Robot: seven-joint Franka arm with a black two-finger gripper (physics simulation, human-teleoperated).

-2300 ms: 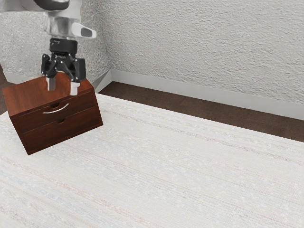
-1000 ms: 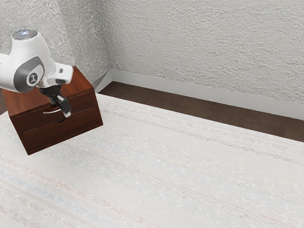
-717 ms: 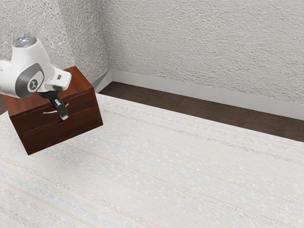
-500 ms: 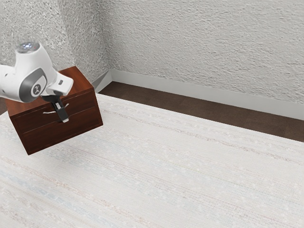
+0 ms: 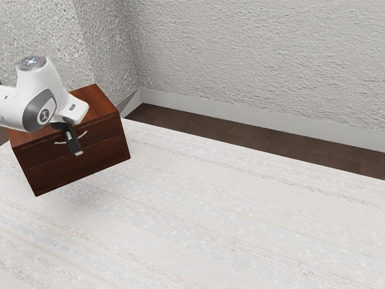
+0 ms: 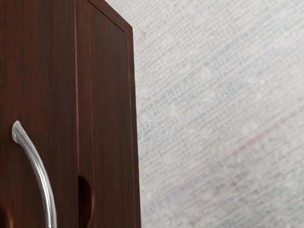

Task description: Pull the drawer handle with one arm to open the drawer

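At chest front, gripper angles down onto handle of upper drawer, placed for outward pull; its opening, hold: cannot tell.

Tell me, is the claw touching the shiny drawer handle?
Cannot tell. In the exterior view the claw overlaps the handle, but no contact or gap shows plainly.
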